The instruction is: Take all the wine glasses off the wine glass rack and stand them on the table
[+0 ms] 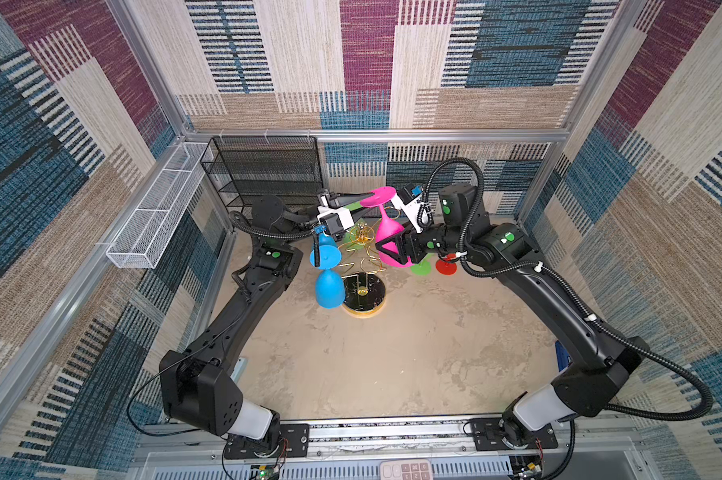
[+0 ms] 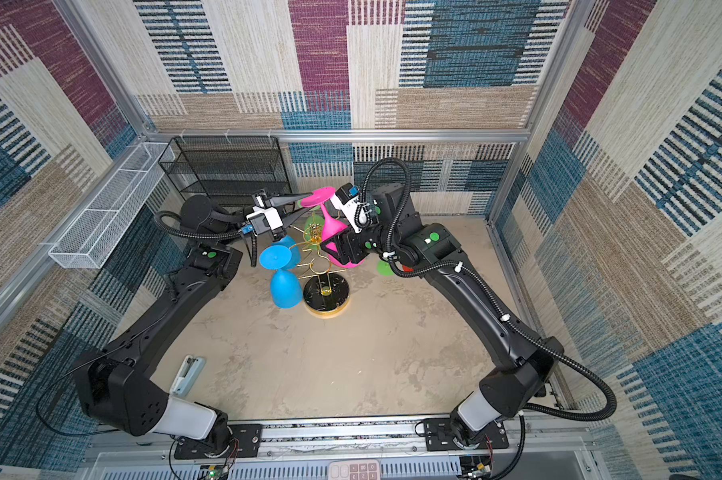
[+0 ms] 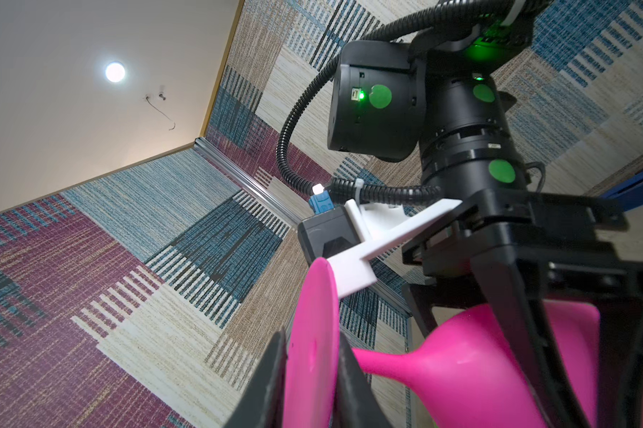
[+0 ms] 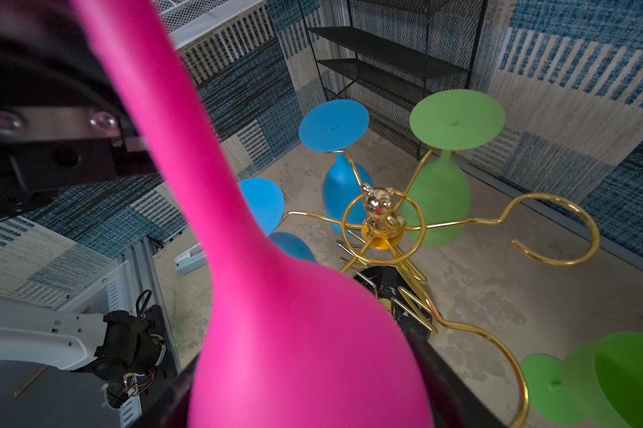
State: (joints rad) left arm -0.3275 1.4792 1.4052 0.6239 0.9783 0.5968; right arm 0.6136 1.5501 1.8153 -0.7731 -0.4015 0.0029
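Note:
The pink wine glass (image 1: 386,235) (image 2: 333,230) hangs upside down beside the top of the gold wine glass rack (image 1: 361,249) (image 2: 326,293). My right gripper (image 1: 390,249) (image 4: 312,389) is shut on its bowl (image 4: 294,333). My left gripper (image 1: 365,203) (image 3: 312,344) is closing on the flat foot (image 3: 314,326), one finger at each face. In the right wrist view no gold wire shows around the stem. The rack (image 4: 377,218) carries two blue glasses (image 1: 329,289) and a green one (image 4: 438,196), and at least two ring arms are empty.
A black mesh shelf (image 1: 268,174) and a white wire basket (image 1: 155,208) stand at the back left. Green (image 1: 421,268) and red (image 1: 446,266) glass feet show on the table under my right arm. A pale small device (image 2: 189,374) lies front left.

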